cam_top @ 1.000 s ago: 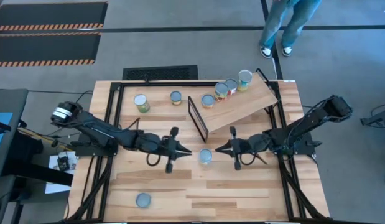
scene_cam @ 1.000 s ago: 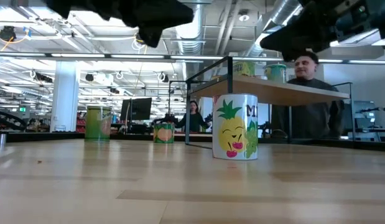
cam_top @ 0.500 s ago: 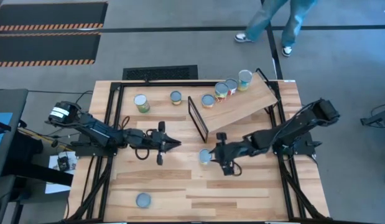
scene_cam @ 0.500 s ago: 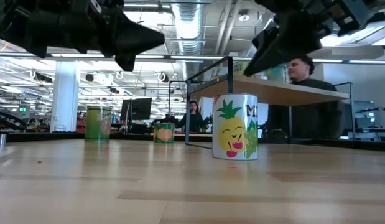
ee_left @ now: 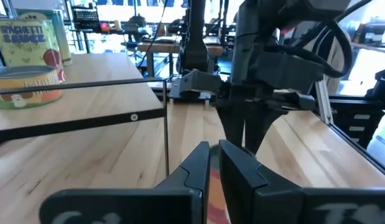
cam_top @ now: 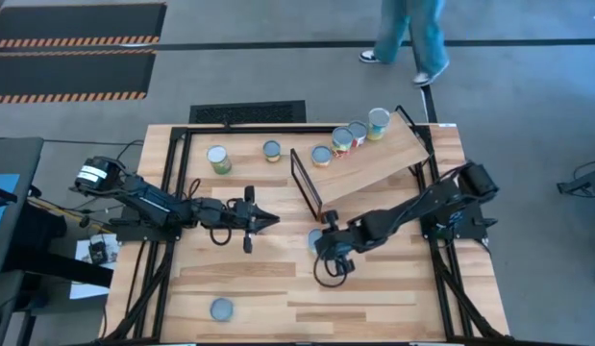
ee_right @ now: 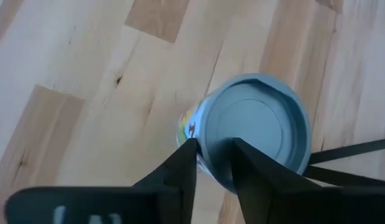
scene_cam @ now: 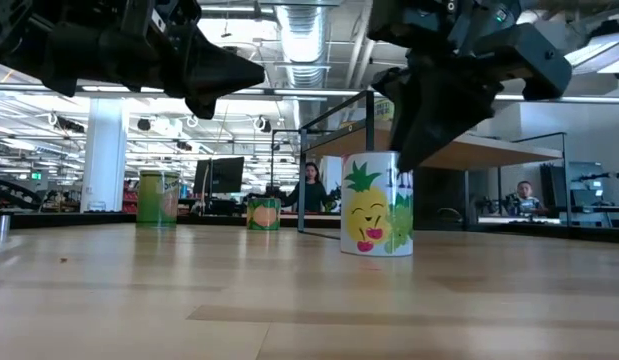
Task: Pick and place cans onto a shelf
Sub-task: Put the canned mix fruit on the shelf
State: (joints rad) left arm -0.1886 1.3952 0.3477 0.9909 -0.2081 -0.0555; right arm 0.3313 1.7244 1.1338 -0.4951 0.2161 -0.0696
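Right pincer (ee_right: 212, 155), narrow gap, hovers over pineapple can (scene_cam: 378, 203) (label half-hidden); left pincer (ee_left: 213, 163) nearly shut.

From above, the right gripper (cam_top: 323, 252) covers part of the pineapple can (cam_top: 314, 237), leaving about half in view. The person (cam_top: 409, 38) is cut off at the top edge, legs only. Labels of the shelf cans (cam_top: 356, 133) are too small to read from above.
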